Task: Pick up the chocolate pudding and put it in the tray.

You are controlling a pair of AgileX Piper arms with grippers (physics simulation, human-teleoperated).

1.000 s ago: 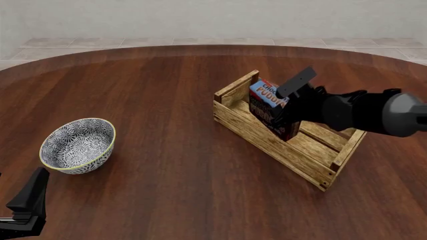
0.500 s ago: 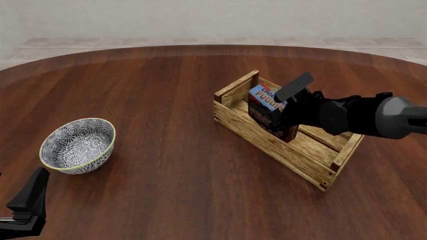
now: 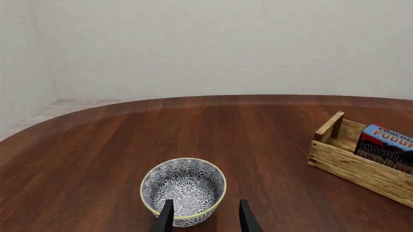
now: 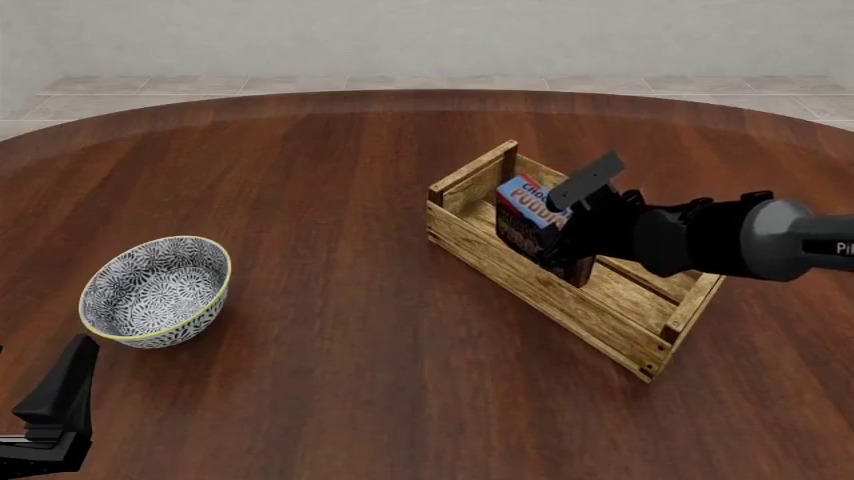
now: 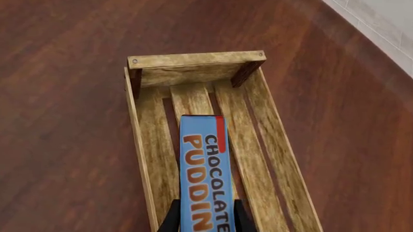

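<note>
Pudding box: we find the chocolate pudding point(image 4: 531, 215) standing on edge inside the tray point(image 4: 494, 248), near the tray's far end board and tilted slightly; in the right wrist view its blue top point(image 5: 205, 169) runs along the slats.
Contact with the floor: we cannot tell whether its lower edge touches the slats or hangs just above them.
Right claw: the right gripper point(image 5: 205, 218) is closed on the box, one finger on each broad face, at the end of the box away from the end board.
Left claw: the left gripper point(image 3: 205, 217) hangs low over the table just beside the bowl point(image 3: 184, 190), fingers parted and holding nothing.
Weight: we judge the box light, a small carton.
Stiffness: we judge the walls thin card, stiff along the edges but likely to dent under a hard squeeze across the broad faces.
Surface: we expect a smooth printed face, which could slide between the fingers if the pinch is weak.
Best hold: we judge a pinch across the narrow thickness, near the top edge, to be sound, and that is the hold seen here.
Release risk: standing on its narrow edge, the box may tip against a side wall once let go; we judge that harmless.
</note>
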